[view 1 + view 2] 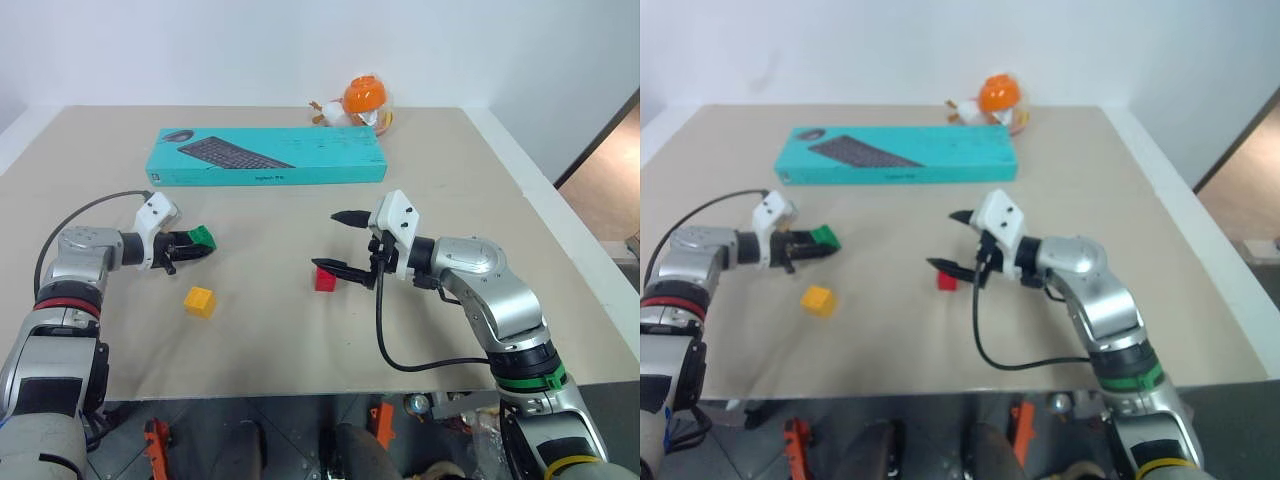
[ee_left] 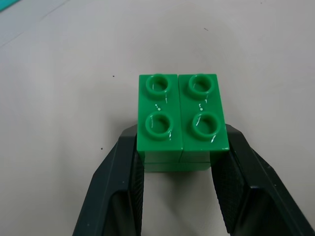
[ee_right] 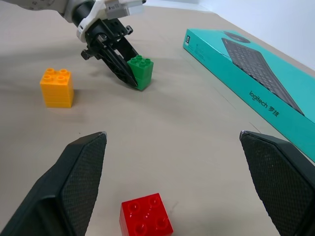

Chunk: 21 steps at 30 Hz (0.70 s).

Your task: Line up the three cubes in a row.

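The green cube (image 1: 202, 237) rests on the table at the left, and my left gripper (image 1: 195, 245) is shut on its two sides; the left wrist view has its studded top (image 2: 182, 123) between the black fingers (image 2: 123, 172). Nearer the front edge, apart from the gripper, sits the yellow cube (image 1: 200, 301). In the middle of the table is the red cube (image 1: 325, 280). My right gripper (image 1: 338, 242) hovers just above and behind the red cube, open with nothing between its fingers. The right wrist view has the red cube (image 3: 146, 214), the yellow cube (image 3: 57, 87) and the green cube (image 3: 140, 71).
A long teal keyboard box (image 1: 268, 158) lies across the back of the table. An orange round toy (image 1: 362, 100) stands behind the box's right end. The beige table (image 1: 450, 330) ends close in front and at the right.
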### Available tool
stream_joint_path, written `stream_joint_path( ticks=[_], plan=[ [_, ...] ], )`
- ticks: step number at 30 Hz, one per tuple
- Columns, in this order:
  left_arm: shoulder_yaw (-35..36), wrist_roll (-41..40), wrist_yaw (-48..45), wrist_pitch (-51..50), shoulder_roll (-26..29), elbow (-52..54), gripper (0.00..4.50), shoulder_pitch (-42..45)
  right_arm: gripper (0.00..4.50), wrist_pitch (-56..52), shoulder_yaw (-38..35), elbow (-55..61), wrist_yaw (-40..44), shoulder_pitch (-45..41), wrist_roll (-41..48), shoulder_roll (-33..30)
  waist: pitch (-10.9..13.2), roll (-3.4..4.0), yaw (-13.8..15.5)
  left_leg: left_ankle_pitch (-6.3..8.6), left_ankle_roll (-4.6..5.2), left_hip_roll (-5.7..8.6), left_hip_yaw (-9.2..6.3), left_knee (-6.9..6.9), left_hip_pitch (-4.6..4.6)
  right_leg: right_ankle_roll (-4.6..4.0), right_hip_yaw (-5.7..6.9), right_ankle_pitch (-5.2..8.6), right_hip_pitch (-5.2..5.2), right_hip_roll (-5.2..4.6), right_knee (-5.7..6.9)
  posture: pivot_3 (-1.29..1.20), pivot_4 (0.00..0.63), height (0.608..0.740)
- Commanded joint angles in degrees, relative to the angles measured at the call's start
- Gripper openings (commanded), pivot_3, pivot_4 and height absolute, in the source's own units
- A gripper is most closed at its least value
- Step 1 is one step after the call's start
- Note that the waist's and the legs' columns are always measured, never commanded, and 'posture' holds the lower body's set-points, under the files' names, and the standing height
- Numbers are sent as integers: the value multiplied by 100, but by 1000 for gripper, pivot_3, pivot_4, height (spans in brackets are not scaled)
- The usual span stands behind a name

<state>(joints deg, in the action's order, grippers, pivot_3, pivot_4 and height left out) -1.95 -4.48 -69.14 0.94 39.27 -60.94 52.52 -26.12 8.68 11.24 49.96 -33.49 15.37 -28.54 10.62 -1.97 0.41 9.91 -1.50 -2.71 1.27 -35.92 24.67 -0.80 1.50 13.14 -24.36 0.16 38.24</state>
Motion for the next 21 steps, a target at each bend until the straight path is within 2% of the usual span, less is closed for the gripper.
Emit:
stream_joint_path(
  ticks=[1,6,10,14,21],
  plan=[
    [96,-22,-173,125,37,112,1321,227,4500,59,-81,269,-1,-20,23,-90,0,0,0,0,0,0,0,-2,1,0,0,0,0,0,0,0,150,740],
    [-278,-37,-1095,93,-67,1242,1321,132,4500,-4,-104,301,107,-23,116,-206,0,0,0,0,0,0,0,-8,4,0,0,-2,0,-1,1,0,150,740],
    [-596,-253,-1561,-585,-243,2760,1321,-153,4500,-95,-119,336,168,-17,181,-271,0,0,1,0,0,4,0,-18,9,3,-3,-4,1,-6,1,0,150,740],
    [-962,-280,-1641,-1161,-381,3908,1321,-476,4500,-96,-103,408,167,34,166,-309,0,0,-19,1,1,2,16,-21,4,10,-22,-8,0,-4,2,0,150,740],
    [-1367,-14,-1387,-1414,-450,4344,1321,-674,4500,-5,-71,450,42,81,75,-303,0,0,-26,1,2,-23,20,-32,-4,-6,-75,-20,-2,50,11,0,150,740]
  ],
)
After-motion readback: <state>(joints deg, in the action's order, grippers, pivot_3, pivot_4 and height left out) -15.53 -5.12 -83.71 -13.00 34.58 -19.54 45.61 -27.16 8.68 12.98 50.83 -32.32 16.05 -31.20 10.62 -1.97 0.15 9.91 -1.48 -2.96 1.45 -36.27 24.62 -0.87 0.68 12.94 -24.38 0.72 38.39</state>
